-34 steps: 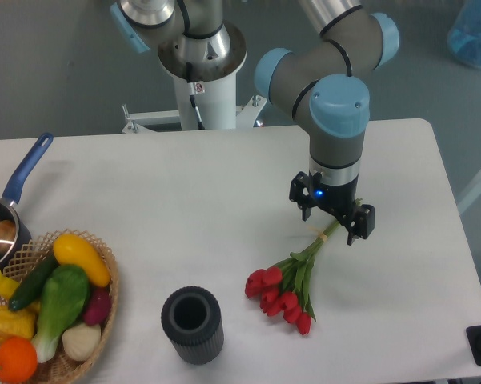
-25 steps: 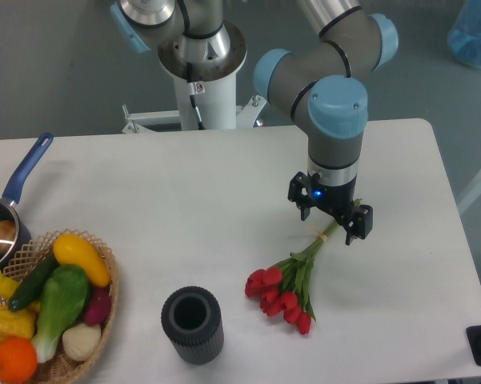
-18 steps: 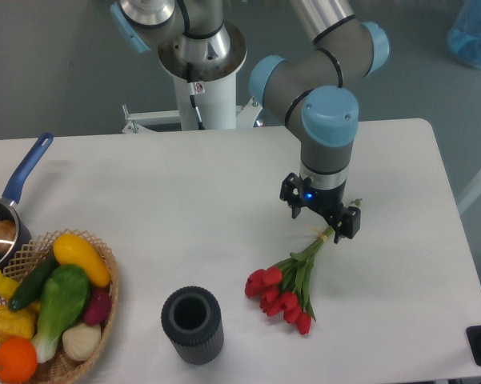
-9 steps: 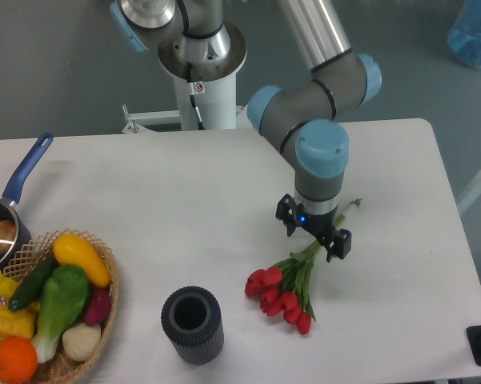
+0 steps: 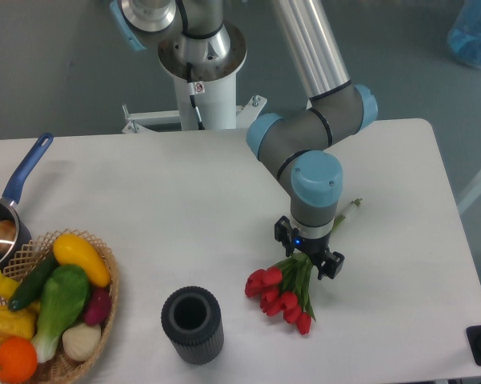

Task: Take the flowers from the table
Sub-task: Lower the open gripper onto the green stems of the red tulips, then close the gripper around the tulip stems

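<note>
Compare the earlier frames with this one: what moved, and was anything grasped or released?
The gripper slid down the stems toward the blooms and came lower over the flowers. No grasp is visible; nothing released. The flowers, black cup, basket and pan stayed put.

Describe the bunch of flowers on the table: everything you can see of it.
The flowers are a small bunch of red tulips with green leaves and long pale green stems. They lie flat on the white table, heads pointing toward the front edge, stems running back and to the right, where the tips show past the arm. The gripper sits low over the leafy part, a finger on each side; whether it touches them cannot be told. Nothing else touches the bunch.
</note>
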`<state>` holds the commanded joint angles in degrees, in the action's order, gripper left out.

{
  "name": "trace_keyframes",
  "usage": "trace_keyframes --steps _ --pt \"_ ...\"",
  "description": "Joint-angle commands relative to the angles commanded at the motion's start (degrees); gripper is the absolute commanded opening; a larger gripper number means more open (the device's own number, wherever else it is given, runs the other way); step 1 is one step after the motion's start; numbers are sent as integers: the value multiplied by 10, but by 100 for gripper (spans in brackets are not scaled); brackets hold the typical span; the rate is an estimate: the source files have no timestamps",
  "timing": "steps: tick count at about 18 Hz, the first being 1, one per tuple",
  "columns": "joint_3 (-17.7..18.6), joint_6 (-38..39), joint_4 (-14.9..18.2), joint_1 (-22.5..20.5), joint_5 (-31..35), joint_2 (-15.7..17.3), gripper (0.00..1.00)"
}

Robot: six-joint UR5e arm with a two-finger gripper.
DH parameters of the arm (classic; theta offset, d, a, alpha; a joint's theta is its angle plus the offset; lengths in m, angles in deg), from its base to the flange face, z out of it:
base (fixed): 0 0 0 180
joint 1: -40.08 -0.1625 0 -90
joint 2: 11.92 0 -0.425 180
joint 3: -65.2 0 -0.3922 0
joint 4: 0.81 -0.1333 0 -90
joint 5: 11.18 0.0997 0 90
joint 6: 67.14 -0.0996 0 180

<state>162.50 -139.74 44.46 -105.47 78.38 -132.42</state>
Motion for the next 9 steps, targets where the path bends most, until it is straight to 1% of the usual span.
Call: trace_keyframes --steps 2,3,4,5,9 --pt "0 1 0 1 -1 0 36" --pt "0 0 0 1 -3 0 18" --pt "0 0 -1 1 -4 2 2" --pt "0 2 0 0 -4 3 0" --pt "-1 8 2 -3 -4 15 0"
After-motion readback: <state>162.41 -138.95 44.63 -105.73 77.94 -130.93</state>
